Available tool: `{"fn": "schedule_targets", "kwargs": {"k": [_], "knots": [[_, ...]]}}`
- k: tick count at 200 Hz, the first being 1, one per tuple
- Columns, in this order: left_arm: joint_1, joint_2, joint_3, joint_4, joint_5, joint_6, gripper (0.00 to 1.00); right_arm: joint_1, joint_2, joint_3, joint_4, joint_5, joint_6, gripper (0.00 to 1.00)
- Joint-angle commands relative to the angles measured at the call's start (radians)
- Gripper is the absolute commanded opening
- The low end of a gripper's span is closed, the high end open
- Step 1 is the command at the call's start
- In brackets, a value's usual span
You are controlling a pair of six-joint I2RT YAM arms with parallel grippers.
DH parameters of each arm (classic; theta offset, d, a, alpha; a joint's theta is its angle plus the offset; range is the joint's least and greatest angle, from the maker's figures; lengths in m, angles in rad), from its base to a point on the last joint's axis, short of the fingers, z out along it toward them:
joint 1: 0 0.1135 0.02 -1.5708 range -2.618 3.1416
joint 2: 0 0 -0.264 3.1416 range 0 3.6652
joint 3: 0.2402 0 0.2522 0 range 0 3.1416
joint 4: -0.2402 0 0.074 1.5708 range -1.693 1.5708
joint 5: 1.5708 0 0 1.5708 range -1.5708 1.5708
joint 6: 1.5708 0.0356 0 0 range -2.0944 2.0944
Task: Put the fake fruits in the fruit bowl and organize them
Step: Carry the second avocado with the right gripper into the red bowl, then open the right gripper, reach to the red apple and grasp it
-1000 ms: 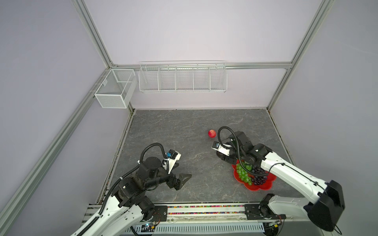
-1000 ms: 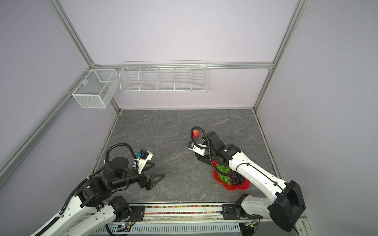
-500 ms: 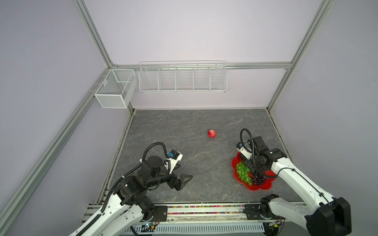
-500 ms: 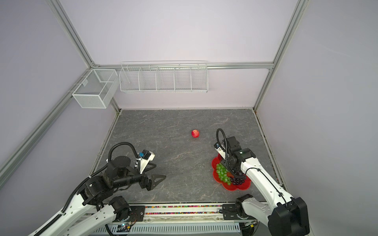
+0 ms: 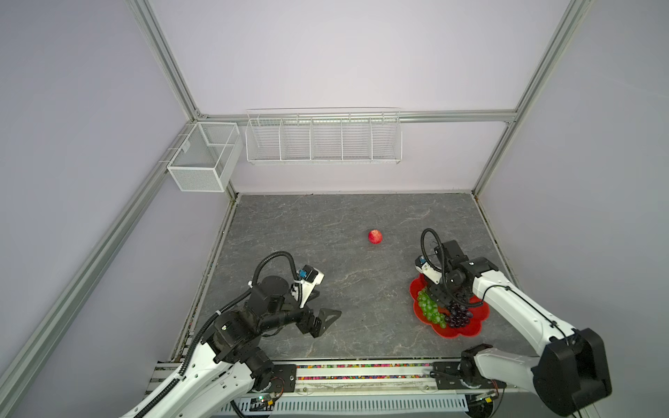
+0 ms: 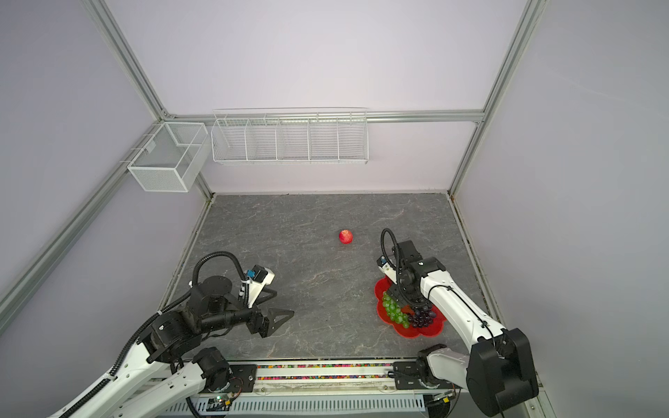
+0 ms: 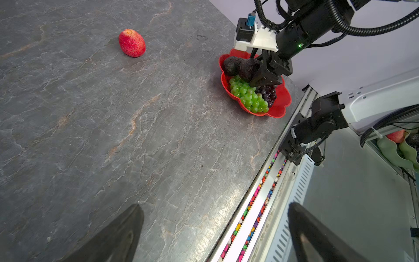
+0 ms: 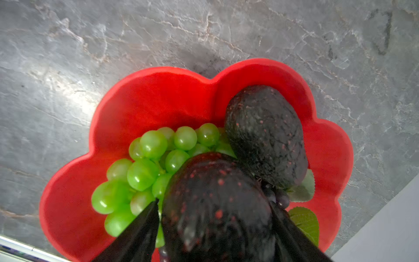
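The red scalloped fruit bowl (image 5: 467, 331) (image 6: 427, 331) stands at the front right. In it lie the green grape bunch (image 5: 429, 307) (image 8: 145, 158), the dark purple grape bunch (image 5: 458, 313) (image 7: 268, 94) with its leaf, and one blackish avocado (image 8: 265, 136) (image 7: 231, 65). My right gripper (image 5: 440, 296) (image 8: 214, 202) hangs over the bowl, open, with a second avocado (image 8: 215, 204) (image 7: 249, 68) between its fingers; a thin gap shows beside one finger. The red apple (image 5: 375, 236) (image 6: 345, 236) (image 7: 132, 43) lies alone mid-table. My left gripper (image 5: 329, 303) (image 7: 215, 205) is open and empty at the front left.
Two white wire baskets hang on the walls: a long one (image 5: 323, 137) at the back and a small one (image 5: 202, 157) at the left corner. A rail with coloured beads (image 5: 362, 372) runs along the table's front edge.
My right arm swung from beside the apple back over the bowl with the avocado, and its jaws have widened. The left arm barely moved.
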Motion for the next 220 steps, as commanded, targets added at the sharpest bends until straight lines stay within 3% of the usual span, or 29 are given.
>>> {"fn": "schedule_targets", "kwargs": {"k": [1, 54, 99, 107, 114, 153, 184, 220], "knots": [[-0.002, 0.006, 0.016, -0.006, 0.003, 0.007, 0.99, 0.003, -0.067, 0.025, -0.025, -0.02, -0.004, 0.8], [-0.002, 0.037, 0.02, -0.012, -0.009, 0.008, 0.99, 0.073, -0.097, 0.176, -0.042, -0.012, -0.022, 0.83], [-0.001, 0.037, 0.02, -0.015, -0.035, 0.01, 0.99, 0.108, 0.012, 0.257, 0.137, -0.115, -0.019, 0.86], [-0.002, 0.038, 0.02, -0.016, -0.04, 0.01, 0.99, 0.112, 0.049, 0.253, 0.208, -0.119, -0.002, 0.88], [0.0, 0.04, 0.02, -0.017, -0.044, 0.01, 0.99, 0.115, 0.084, 0.246, 0.29, -0.121, 0.027, 0.97], [0.011, 0.054, 0.022, -0.021, -0.062, 0.01, 0.99, 0.146, 0.39, 0.336, 0.621, -0.156, 0.158, 0.97], [0.013, 0.047, 0.023, -0.025, -0.083, 0.007, 0.99, 0.162, 0.686, 0.549, 0.635, -0.094, 0.217, 0.93], [0.012, 0.031, 0.022, -0.023, -0.096, 0.005, 0.99, 0.162, 0.822, 0.614, 0.724, -0.11, 0.272, 0.94]]}}
